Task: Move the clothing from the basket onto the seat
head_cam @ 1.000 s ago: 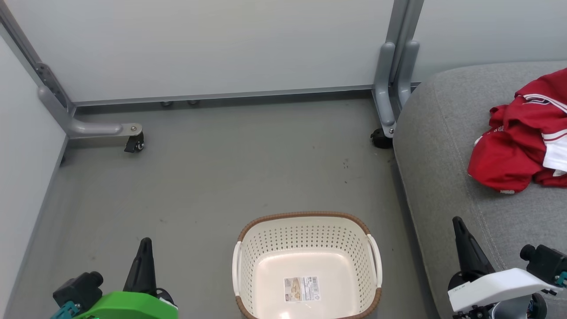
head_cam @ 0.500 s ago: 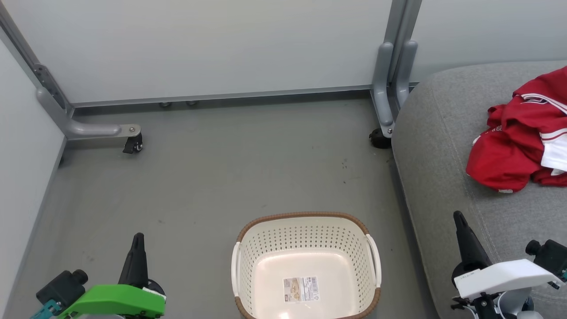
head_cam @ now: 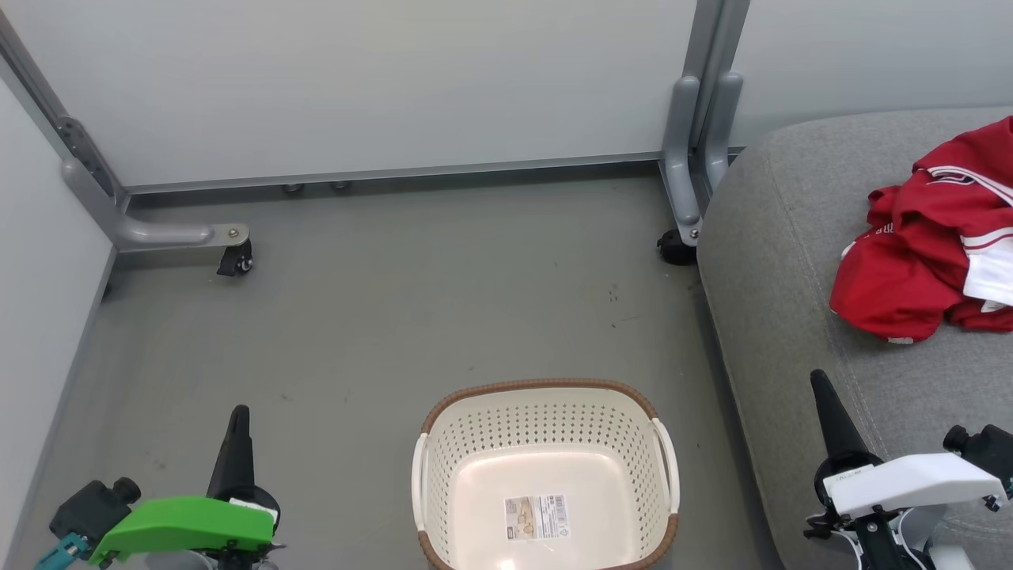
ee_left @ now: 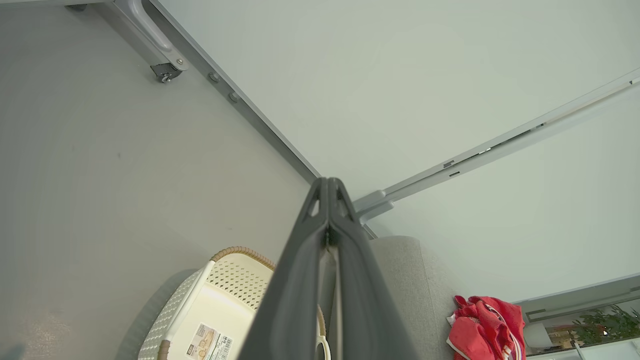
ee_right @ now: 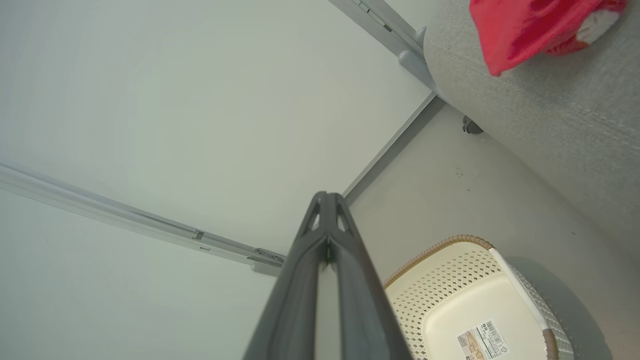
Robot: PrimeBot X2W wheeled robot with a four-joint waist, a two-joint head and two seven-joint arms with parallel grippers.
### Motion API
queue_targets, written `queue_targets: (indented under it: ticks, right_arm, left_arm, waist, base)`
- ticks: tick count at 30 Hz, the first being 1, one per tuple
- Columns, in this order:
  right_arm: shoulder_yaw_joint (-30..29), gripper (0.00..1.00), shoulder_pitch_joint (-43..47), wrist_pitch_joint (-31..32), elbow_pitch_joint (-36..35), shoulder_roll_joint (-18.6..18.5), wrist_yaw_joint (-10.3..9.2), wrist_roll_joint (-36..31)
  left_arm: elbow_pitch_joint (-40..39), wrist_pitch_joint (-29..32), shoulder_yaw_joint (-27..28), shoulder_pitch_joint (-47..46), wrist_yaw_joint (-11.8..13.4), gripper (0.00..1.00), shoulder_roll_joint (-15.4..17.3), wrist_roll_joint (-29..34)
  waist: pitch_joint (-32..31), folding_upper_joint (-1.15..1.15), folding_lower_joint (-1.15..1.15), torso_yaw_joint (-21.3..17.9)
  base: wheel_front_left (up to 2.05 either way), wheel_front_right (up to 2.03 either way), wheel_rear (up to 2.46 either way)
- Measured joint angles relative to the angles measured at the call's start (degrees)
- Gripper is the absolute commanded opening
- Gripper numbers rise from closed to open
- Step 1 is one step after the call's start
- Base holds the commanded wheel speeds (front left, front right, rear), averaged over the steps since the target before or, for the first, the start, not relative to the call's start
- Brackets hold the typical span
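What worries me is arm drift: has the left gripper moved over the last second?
Yes. Judged against the basket, the left gripper has slid left, away from it, and slightly up the head view.

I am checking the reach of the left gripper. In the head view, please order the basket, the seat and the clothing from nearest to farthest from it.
From the left gripper:
1. The basket, on the floor to its right.
2. The seat, beyond the basket, further right.
3. The clothing, on the seat, far right.

left end effector (head_cam: pixel 238 415) shifted left, slightly up the head view
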Motion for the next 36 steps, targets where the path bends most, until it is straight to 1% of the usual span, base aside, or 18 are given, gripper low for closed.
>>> queue_targets:
  ticks: [13,36]
  right_arm:
    - [-0.54,0.00,-1.86,1.24,1.70,-0.05,0.00,8.17]
    - [-1.57,0.00,-4.24,3.25,4.41,-0.05,0.00,20.26]
  left_arm:
    - [0.11,2.05,1.43,-0.98,-0.48,0.00,-0.20,-8.04]
    - [0.36,5.09,3.50,-2.80,-1.22,0.00,-0.38,-19.78]
  waist:
    - [-0.06,0.00,0.00,-0.24]
    - [-0.17,0.00,0.00,-0.67]
  base:
    - [0.00,0.00,0.00]
    - [0.00,0.00,0.00]
